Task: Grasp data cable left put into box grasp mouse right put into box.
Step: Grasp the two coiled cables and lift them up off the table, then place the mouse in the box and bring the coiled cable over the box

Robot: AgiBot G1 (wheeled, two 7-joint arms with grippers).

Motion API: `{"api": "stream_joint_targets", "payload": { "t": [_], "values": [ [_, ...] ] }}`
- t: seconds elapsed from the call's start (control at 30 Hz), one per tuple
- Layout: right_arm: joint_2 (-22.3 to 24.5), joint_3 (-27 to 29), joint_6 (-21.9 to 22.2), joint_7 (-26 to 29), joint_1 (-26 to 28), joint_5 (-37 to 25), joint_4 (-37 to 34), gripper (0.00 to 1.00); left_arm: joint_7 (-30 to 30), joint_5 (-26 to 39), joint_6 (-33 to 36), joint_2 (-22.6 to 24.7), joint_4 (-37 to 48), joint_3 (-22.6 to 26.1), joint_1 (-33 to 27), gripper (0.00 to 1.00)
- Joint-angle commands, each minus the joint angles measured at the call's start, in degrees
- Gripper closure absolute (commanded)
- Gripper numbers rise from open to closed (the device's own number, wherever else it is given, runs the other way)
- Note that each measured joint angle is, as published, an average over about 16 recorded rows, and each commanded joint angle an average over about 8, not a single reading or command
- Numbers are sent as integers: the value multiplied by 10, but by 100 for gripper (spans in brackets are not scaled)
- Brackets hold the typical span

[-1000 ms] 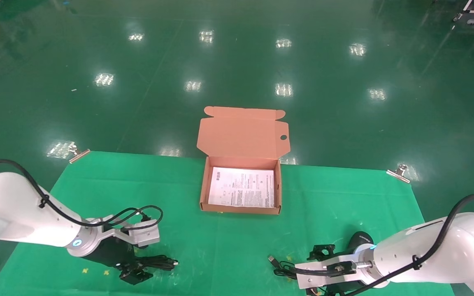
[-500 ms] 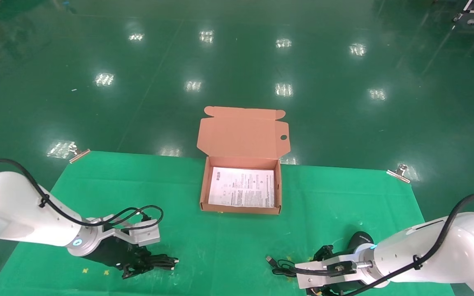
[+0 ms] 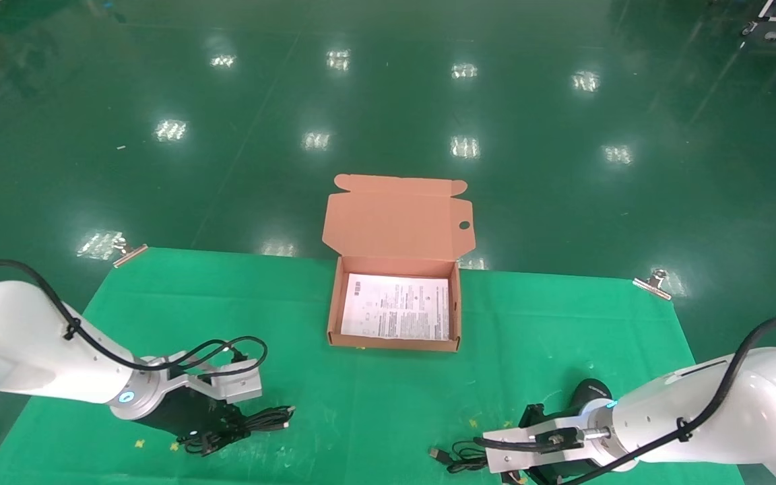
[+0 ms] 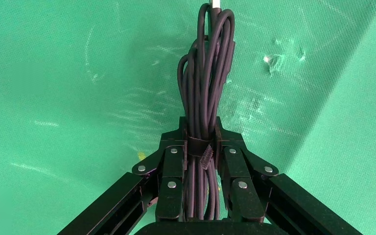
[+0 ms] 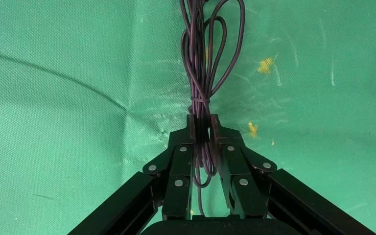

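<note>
Head view: the orange box (image 3: 393,306) sits open at the far middle of the green worktop (image 3: 550,337), a white leaflet (image 3: 396,315) flat inside and its lid standing up behind. Near the front left, the left tool (image 3: 216,436) is low over the cloth with the data cable (image 3: 253,423) trailing out of it toward the middle, plug end free. Near the front right, the right tool (image 3: 526,465) is low too, the mouse (image 3: 589,392) resting just behind it and the mouse cord (image 3: 459,458) bunched in front. Left wrist view: the left tool (image 4: 199,147) is closed tight around the data cable (image 4: 206,78) at the coil's strap, most of the coil sticking out past the fingertips (image 4: 172,147). Right wrist view: the right tool (image 5: 202,128) is pinched shut on the bundled mouse cord (image 5: 203,58), not on the mouse body, which does not show here. The risk, as I judge it, lies there: lifted by the cord, the mouse would dangle and swing, could catch the box wall or slip the thin strands loose. The long coil on the left may also droop and snag the box rim.
</note>
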Motion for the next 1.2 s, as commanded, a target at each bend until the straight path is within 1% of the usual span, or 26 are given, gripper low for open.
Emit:
{"api": "stream_joint_targets", "payload": {
  "t": [0.03, 0.17, 0.37, 0.5, 0.63, 0.77, 0.9, 1.1, 1.2],
  "values": [
    [-1, -1, 0, -2, -1, -1, -1, 100, -1, -1, 0, 0, 2, -1, 1, 100],
    [15, 10, -6, 17, 13, 4, 10, 100, 5, 6, -2, 0, -10, 3, -8, 100],
    [64, 49, -13, 67, 55, 22, 47, 100, 5, 35, -22, -4, -60, 11, -49, 100],
    [87, 75, -4, 95, 93, 17, 66, 100, -5, 61, -51, -4, -109, 16, -77, 100],
    [89, 97, 15, 113, 133, 9, 73, 100, -18, 89, -89, 3, -161, 19, -97, 100],
    [68, 116, 39, 120, 171, 8, 70, 100, -31, 117, -126, 17, -193, 21, -113, 100],
    [30, 130, 66, 115, 208, 13, 53, 100, -43, 141, -158, 36, -199, 22, -128, 100],
    [-39, 141, 107, 82, 259, 26, -7, 100, -58, 160, -194, 60, -178, 19, -154, 100],
    [-63, 143, 120, 63, 275, 32, -36, 100, -63, 164, -204, 66, -168, 17, -164, 100]
  ]
}}
